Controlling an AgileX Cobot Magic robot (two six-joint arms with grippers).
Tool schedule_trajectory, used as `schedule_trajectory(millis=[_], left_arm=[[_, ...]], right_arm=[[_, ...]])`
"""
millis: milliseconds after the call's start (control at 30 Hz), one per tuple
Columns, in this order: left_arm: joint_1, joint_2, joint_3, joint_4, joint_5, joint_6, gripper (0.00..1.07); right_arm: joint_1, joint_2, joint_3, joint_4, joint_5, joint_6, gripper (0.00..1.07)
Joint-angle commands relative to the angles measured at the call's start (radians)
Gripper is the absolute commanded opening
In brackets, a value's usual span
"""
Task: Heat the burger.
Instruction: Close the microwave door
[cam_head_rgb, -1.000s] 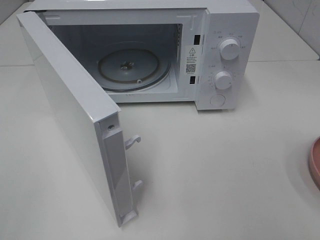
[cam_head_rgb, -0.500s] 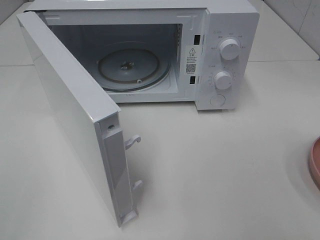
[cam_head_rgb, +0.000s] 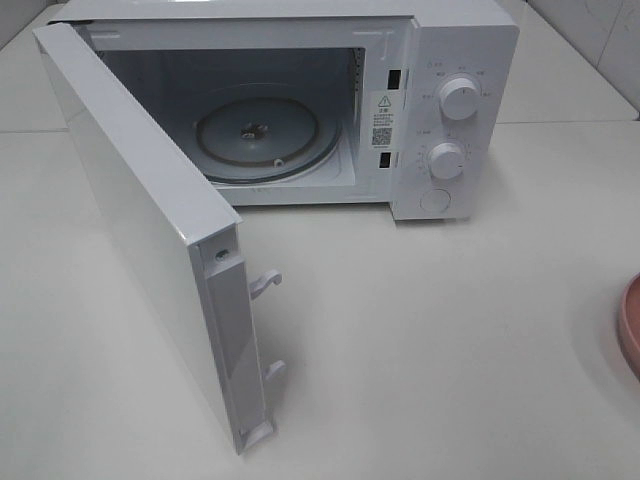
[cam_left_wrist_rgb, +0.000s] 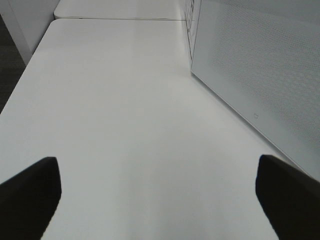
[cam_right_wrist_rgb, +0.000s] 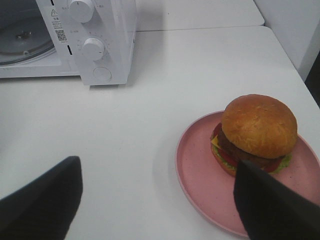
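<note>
While the microwave (cam_head_rgb: 300, 110) stands at the far side of the desk (cam_head_rgb: 420, 330) with its door (cam_head_rgb: 140, 240) swung wide and the glass turntable (cam_head_rgb: 265, 138) bare, we find the burger (cam_right_wrist_rgb: 257, 134) resting on the pink plate (cam_right_wrist_rgb: 200, 177) at the right of the desk, well apart from the oven. Only the plate's rim shows in the high view. The right claw (cam_right_wrist_rgb: 155, 200) hovers near the plate with its jaws spread and nothing between them. The left claw (cam_left_wrist_rgb: 160, 192) is likewise spread wide and empty, over bare desk beside the door. We judge the burger light, soft and loosely stacked; its glossy bun may slip and its layers may shear. We recommend gripping low across the bun and patty together, with gentle pressure, or carrying it by the plate's rim.
</note>
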Motion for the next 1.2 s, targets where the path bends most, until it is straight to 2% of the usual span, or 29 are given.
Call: schedule_trajectory(millis=[33,167,267,300,333,367,400,433,467,500,533,567,600,633,667,700,733,867,900,967,1000,1033,1100,1133,1200], left_arm=[[0.002,-0.003,-0.001,-0.002,-0.014,0.001,0.98],[0.002,-0.003,-0.022,-0.003,-0.047,0.001,0.98],[0.002,-0.003,-0.034,-0.002,-0.149,-0.001,0.95],[0.002,-0.002,-0.034,-0.003,-0.228,-0.001,0.9],[0.002,-0.002,-0.034,-0.003,-0.228,-0.001,0.9],[0.002,0.001,-0.034,-0.002,-0.257,-0.001,0.85],[0.002,0.018,-0.034,-0.001,-0.294,-0.001,0.74],[0.002,0.018,-0.034,-0.001,-0.294,-0.001,0.74],[0.002,0.045,-0.028,-0.001,-0.318,-0.001,0.6],[0.002,0.045,-0.028,-0.001,-0.318,-0.001,0.6],[0.002,0.06,-0.026,-0.002,-0.326,-0.001,0.54],[0.002,0.092,-0.019,-0.002,-0.355,-0.001,0.38],[0.002,0.092,-0.019,-0.002,-0.355,-0.001,0.38],[0.002,0.129,-0.018,-0.002,-0.383,-0.001,0.23],[0.002,0.152,-0.018,-0.003,-0.4,-0.001,0.18],[0.002,0.152,-0.018,-0.003,-0.4,-0.001,0.18],[0.002,0.199,-0.018,-0.003,-0.443,-0.001,0.03],[0.002,0.256,0.003,-0.002,-0.543,0.002,0.0],[0.002,0.291,0.031,-0.002,-0.634,0.002,0.0],[0.002,0.303,0.045,-0.002,-0.675,0.002,0.0],[0.002,0.33,0.085,-0.003,-0.772,0.002,0.0],[0.002,0.33,0.085,-0.003,-0.772,0.002,0.0],[0.002,0.369,0.145,-0.003,-0.946,0.002,0.0],[0.002,0.369,0.145,-0.003,-0.946,0.002,0.0],[0.002,0.436,0.221,-0.003,-1.156,0.001,0.0]], right_arm=[[-0.008,-0.03,0.0,0.001,-0.007,-0.007,0.74],[-0.008,-0.03,0.0,0.001,-0.007,-0.007,0.74],[-0.008,-0.03,0.0,0.001,-0.007,-0.007,0.74],[-0.008,-0.03,0.0,0.001,-0.007,-0.007,0.74],[-0.008,-0.03,0.0,0.001,-0.007,-0.007,0.74],[-0.008,-0.03,0.0,0.001,-0.007,-0.007,0.74],[-0.008,-0.03,0.0,0.001,-0.007,-0.007,0.74],[-0.008,-0.03,0.0,0.001,-0.007,-0.007,0.74],[-0.008,-0.03,0.0,0.001,-0.007,-0.007,0.74],[-0.008,-0.03,0.0,0.001,-0.007,-0.007,0.74],[-0.008,-0.03,0.0,0.001,-0.007,-0.007,0.74],[-0.008,-0.03,0.0,0.001,-0.007,-0.007,0.74],[-0.008,-0.03,0.0,0.001,-0.007,-0.007,0.74],[-0.008,-0.03,0.0,0.001,-0.007,-0.007,0.74],[-0.008,-0.03,0.0,0.001,-0.007,-0.007,0.74],[-0.008,-0.03,0.0,0.001,-0.007,-0.007,0.74],[-0.008,-0.03,0.0,0.001,-0.007,-0.007,0.74],[-0.008,-0.03,0.0,0.001,-0.007,-0.007,0.74],[-0.008,-0.03,0.0,0.001,-0.007,-0.007,0.74],[-0.008,-0.03,0.0,0.001,-0.007,-0.007,0.74],[-0.008,-0.03,0.0,0.001,-0.007,-0.007,0.74],[-0.008,-0.03,0.0,0.001,-0.007,-0.007,0.74],[-0.008,-0.03,0.0,0.001,-0.007,-0.007,0.74],[-0.008,-0.03,0.0,0.001,-0.007,-0.007,0.74],[-0.008,-0.03,0.0,0.001,-0.007,-0.007,0.74]])
